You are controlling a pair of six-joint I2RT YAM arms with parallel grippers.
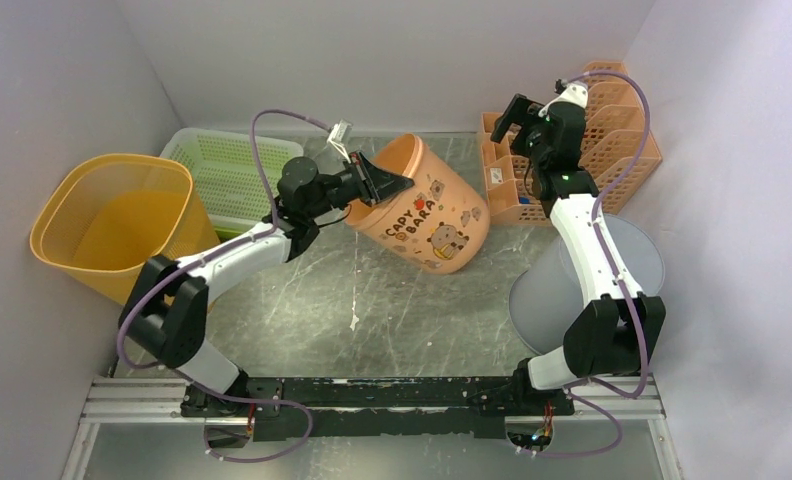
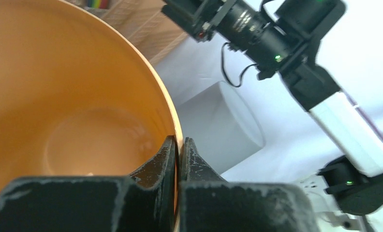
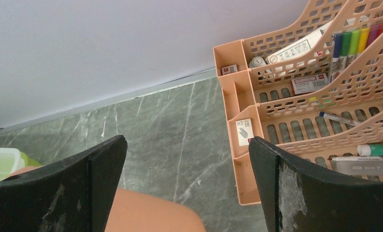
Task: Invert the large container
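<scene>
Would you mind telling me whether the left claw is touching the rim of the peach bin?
Touching. The left wrist view shows the left claw clamped on the peach bin at its rim, one finger inside, one outside, no gap.

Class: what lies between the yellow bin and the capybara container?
The green basket and the left gripper, shut on the container rim; top view shows it.

the large container [image 1: 434, 212] is a peach-orange plastic bin with a round, tapered wall, printed with "capy bara" lettering and small cartoon animals. it is tipped well over onto its side near the middle of the desk [image 1: 372, 320], mouth toward the far left, base toward the near right. whether its lower side touches the desk is hard to tell. its inside [image 2: 73, 96] is smooth orange. the left pincer [image 1: 396, 184] clamps its rim, one finger inside, one outside.
</scene>
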